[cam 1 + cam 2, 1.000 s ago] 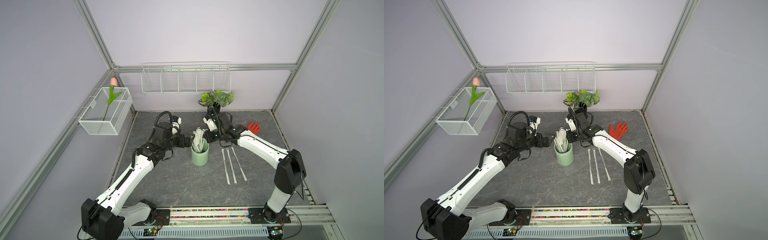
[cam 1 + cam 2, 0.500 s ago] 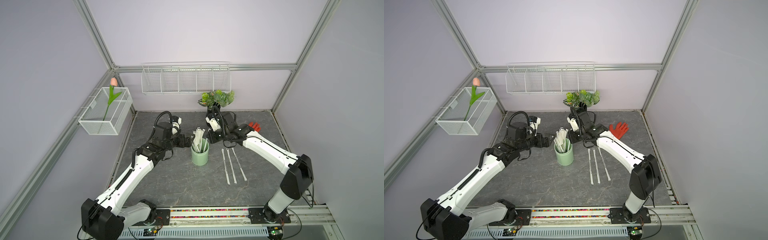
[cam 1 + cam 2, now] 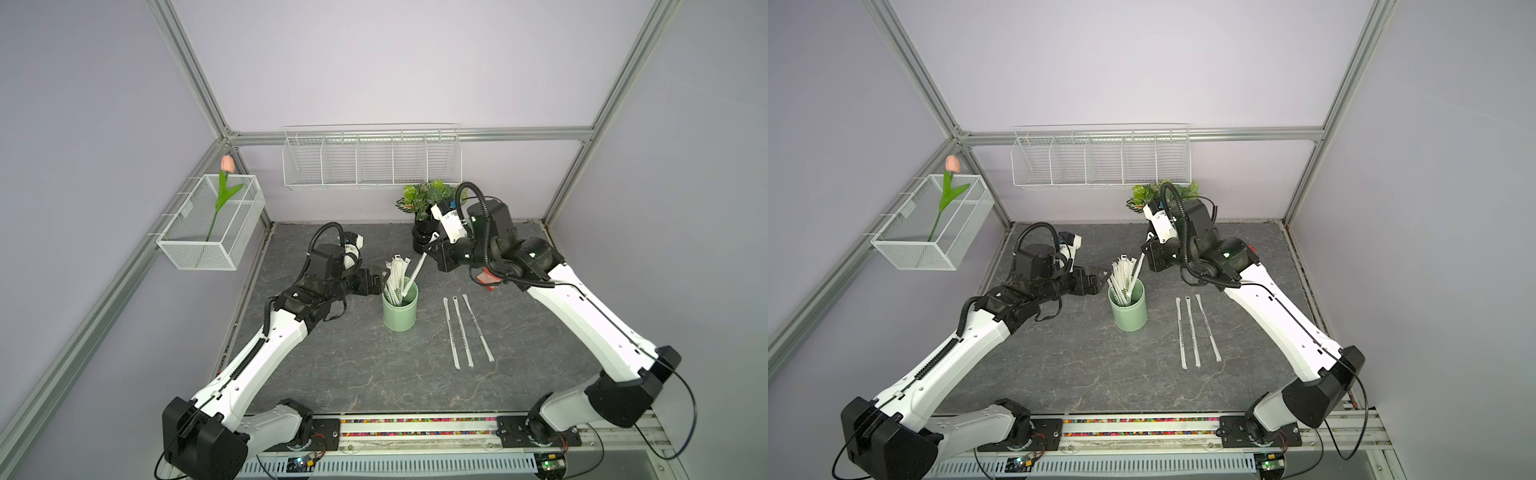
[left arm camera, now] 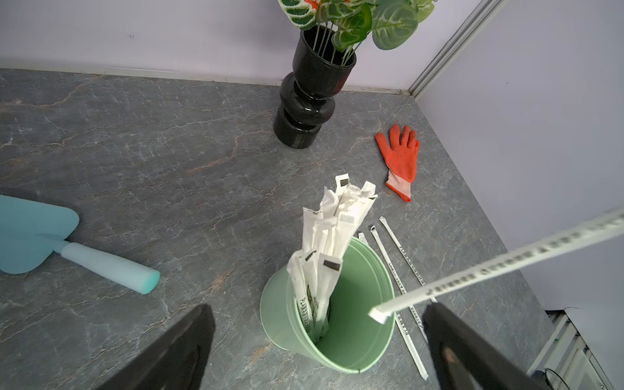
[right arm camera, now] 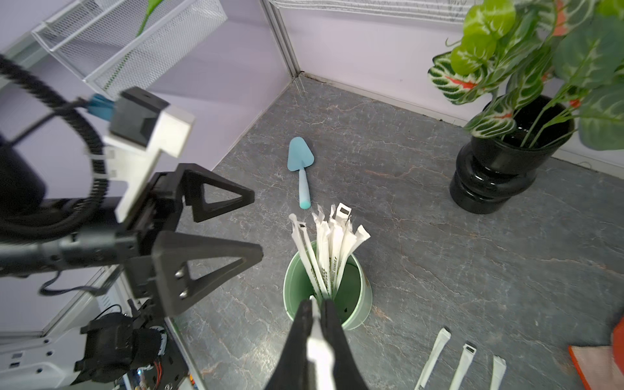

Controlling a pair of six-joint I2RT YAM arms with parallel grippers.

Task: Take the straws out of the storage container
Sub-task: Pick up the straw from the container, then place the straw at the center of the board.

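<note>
R end effector (image 5: pixel 315 304) clenches one wrapped straw (image 3: pixel 415 272) to lift it from mint cup (image 3: pixel 400 316); L end effector (image 3: pixel 1096 281) sits spread beside, prob. as brace.

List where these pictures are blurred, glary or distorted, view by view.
Both top views: even, soft light, faint shadows, frame posts splayed by the wide lens. Left wrist view: the held straw crossing near the lens is soft; the black vase carries glare streaks. Right wrist view: the right gripper, shut on that straw, is blurred up close, as is the left arm's camera block.
</note>
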